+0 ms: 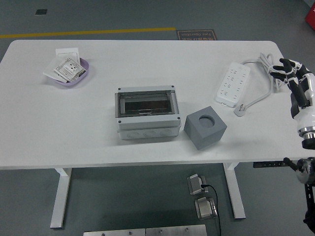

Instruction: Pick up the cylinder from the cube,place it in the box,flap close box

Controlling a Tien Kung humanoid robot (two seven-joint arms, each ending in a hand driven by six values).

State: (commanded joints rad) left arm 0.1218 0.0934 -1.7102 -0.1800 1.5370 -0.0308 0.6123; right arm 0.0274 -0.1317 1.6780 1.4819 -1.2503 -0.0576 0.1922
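Cube (205,128) is the reference: grey, sits closest to the table's (74,142) near edge, turned corner-on, round socket in its top face. Can't tell whether a cylinder sits in that socket; it just reads as a darker grey circle.

Box (146,114) is just left of the cube, nearly touching it. Its clear flap lies flat across the top, dark interior showing through.

Right hand (288,71) is well right of the cube and further back, over the table's right edge. Forearm comes up from the lower right corner, white wrist section, hand pointing away from the robot and slightly left. Fingers spread and a little curled, holding nothing. Fingertips are beside the cable loop of the power strip (233,84).

Power strip is right of the cube and behind it, white, lying diagonally, plug (240,109) resting on the table just right-rear of the cube.

Purple dish (72,73) with paper packets is far left of the cube, toward the back of the table.
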